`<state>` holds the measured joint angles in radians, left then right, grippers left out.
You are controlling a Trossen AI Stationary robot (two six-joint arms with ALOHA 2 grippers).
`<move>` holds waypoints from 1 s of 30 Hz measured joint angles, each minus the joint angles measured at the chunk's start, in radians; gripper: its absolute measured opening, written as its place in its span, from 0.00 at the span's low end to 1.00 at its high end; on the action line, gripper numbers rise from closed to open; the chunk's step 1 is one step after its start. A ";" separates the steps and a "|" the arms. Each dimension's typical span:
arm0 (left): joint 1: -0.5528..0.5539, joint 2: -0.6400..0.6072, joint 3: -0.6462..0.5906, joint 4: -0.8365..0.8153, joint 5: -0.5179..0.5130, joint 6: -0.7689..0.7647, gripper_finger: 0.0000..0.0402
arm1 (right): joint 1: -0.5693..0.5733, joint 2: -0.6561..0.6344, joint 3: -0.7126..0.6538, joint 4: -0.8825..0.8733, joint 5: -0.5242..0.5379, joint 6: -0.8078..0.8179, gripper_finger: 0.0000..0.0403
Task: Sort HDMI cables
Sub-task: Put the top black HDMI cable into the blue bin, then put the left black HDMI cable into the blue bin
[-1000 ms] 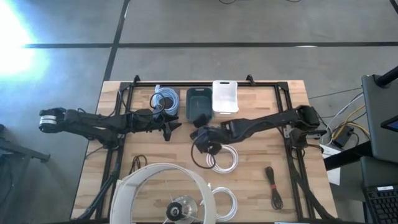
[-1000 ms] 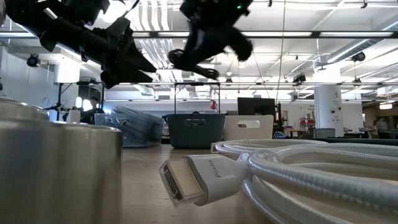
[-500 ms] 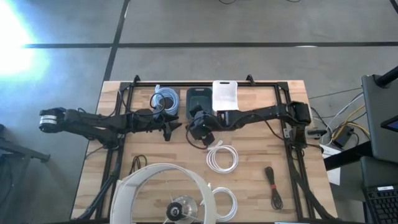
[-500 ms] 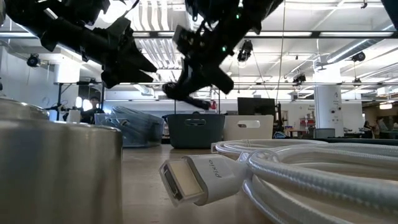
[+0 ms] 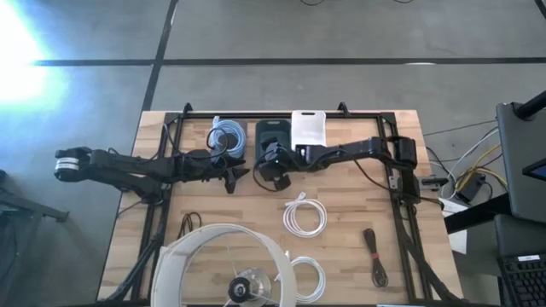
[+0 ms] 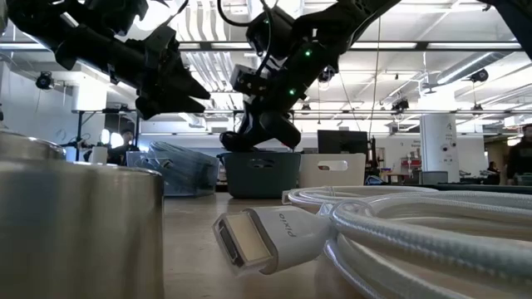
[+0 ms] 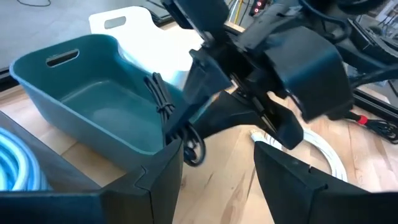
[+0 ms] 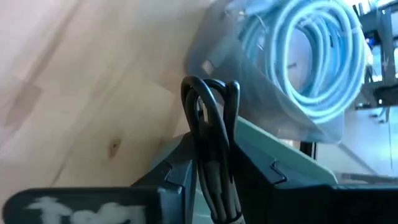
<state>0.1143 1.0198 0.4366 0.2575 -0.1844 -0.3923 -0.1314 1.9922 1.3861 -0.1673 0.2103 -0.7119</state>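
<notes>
My right gripper is shut on a bundled black HDMI cable and hovers at the near rim of the dark teal bin. The left wrist view shows this cable over that rim. My left gripper is open, in the air just left of it, in front of the clear bin of light blue cables. A white coil lies flat on the table, a second white coil sits at the near edge, and black cables lie at the right and left. My right gripper pinches the black cable bundle between its two fingers, several strands together. A folded loop end sticks out past the fingertips. The bundle is lifted clear of the table, one end over the teal bin and a small loop hanging below.
A white bin stands right of the teal one at the far edge. A large round white-and-metal object fills the near left of the table. A black frame rail runs along the table's sides. Bare wood lies between the bins and the white coil.
My right gripper has carried the black cable toward the far edge, from above the white coil to the teal bin's near rim, keeping shut on it. The white coil, covered before, now shows whole on the table. My left arm has kept still.
</notes>
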 joint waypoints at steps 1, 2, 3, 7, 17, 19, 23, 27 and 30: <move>0.000 0.001 0.000 0.001 0.000 0.000 0.50 | -0.004 0.000 0.000 0.001 0.000 0.010 0.21; 0.000 0.001 0.000 0.000 0.000 0.000 0.50 | -0.008 0.000 0.000 0.001 0.001 0.023 0.23; 0.000 0.001 0.000 0.001 0.000 0.000 0.50 | -0.011 0.000 0.000 0.002 0.005 0.037 0.24; 0.000 0.001 0.000 0.003 0.000 0.000 0.50 | -0.013 -0.001 0.000 0.001 0.087 0.078 0.30; 0.000 0.002 0.000 0.004 -0.001 0.000 0.50 | -0.013 -0.006 0.000 -0.010 0.217 0.110 0.42; 0.000 0.002 0.000 0.004 -0.001 0.000 0.50 | -0.011 -0.011 0.000 -0.013 0.217 0.113 0.43; 0.000 0.002 0.000 0.004 -0.001 0.000 0.50 | -0.003 -0.030 0.000 -0.038 0.253 0.192 0.45; 0.000 0.002 0.000 0.004 -0.001 0.000 0.50 | 0.011 -0.072 0.000 -0.153 0.338 0.242 0.46; 0.000 0.002 0.000 0.003 -0.001 0.000 0.50 | 0.023 -0.121 0.000 -0.254 0.343 0.311 0.46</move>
<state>0.1146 1.0214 0.4366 0.2607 -0.1852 -0.3920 -0.1084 1.8710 1.3861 -0.4208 0.5529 -0.4008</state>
